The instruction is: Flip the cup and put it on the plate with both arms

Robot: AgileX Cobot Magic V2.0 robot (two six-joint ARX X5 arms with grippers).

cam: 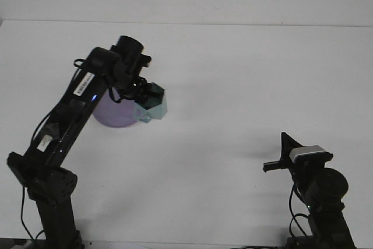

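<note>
Pale teal cup (152, 108), faceted and translucent, carried in the left gripper (145, 94) above the white table (245, 80). Clamped between the dark fingers at its upper left, tilted, handle lowest and toward the left. Hangs just below and right of the gripper's wrist, lower left edge overlapping the right rim of the purple plate (116, 115). Not possible to say whether cup and plate touch; faint shadow on the table to the right of the cup.

Plate directly beneath the left gripper and forearm, mostly hidden behind them, only its lower arc showing. Left arm (70, 115) raised steeply from its base at the lower left corner, white label along the upper link, small blue light beside it.

Right gripper (284, 154) well apart, far to the right and below the cup, a little below mid-picture. Points toward the back, nothing near its tip; fingers seen edge-on as one dark wedge, so opening not readable. Grey-capped wrist behind it, black base below.
</note>
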